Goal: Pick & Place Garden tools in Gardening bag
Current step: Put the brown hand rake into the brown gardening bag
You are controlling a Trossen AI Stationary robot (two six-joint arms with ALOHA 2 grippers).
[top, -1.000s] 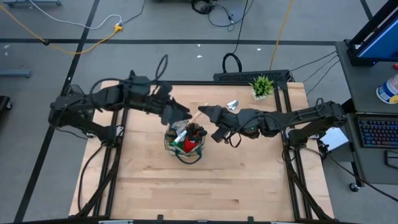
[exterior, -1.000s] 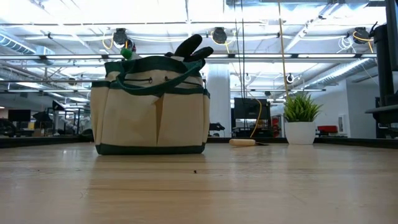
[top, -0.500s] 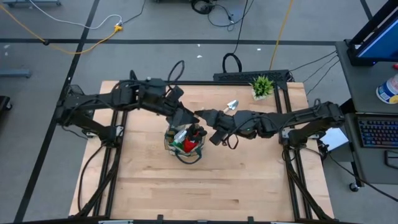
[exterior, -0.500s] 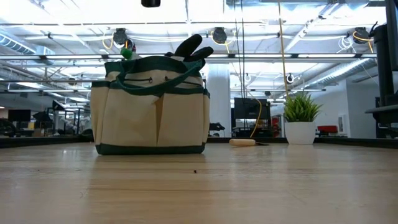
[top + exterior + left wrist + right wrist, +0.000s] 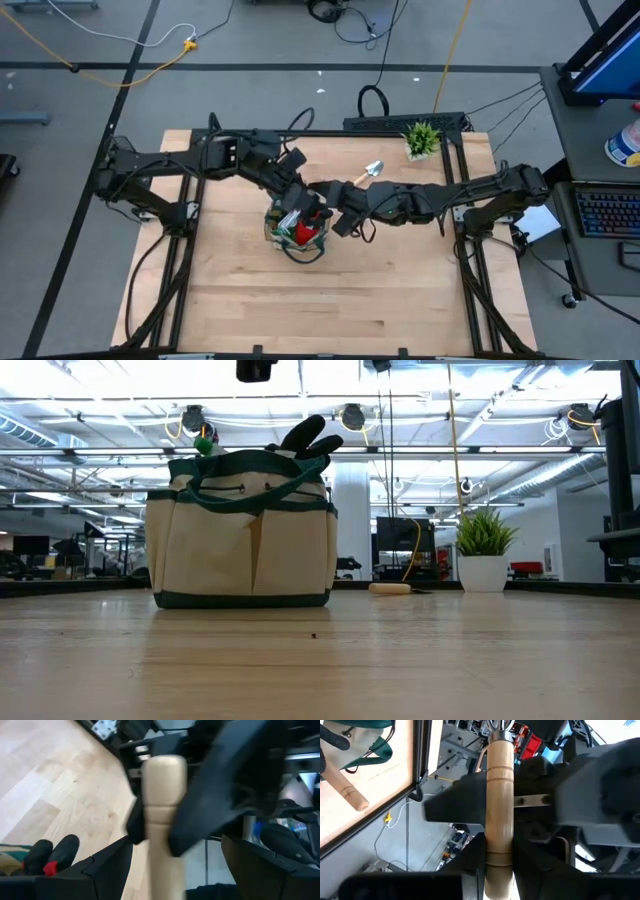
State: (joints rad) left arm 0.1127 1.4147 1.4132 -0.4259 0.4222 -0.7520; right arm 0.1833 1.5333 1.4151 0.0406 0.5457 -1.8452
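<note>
Overhead strip lights lit the hall behind the wooden worktop [image 5: 330, 290], where the gardening bag [image 5: 243, 530] stood near the middle, somewhat toward the far edge, with a red-and-black glove [image 5: 303, 226] poking from its top. Both arms met just above the bag: the left gripper [image 5: 296, 197] and the right gripper [image 5: 333, 208] each had fingers clamped on the same wooden-handled trowel [image 5: 499, 805]. Another trowel [image 5: 368, 172] lay nearer the far edge, beside a potted plant [image 5: 421, 138].
</note>
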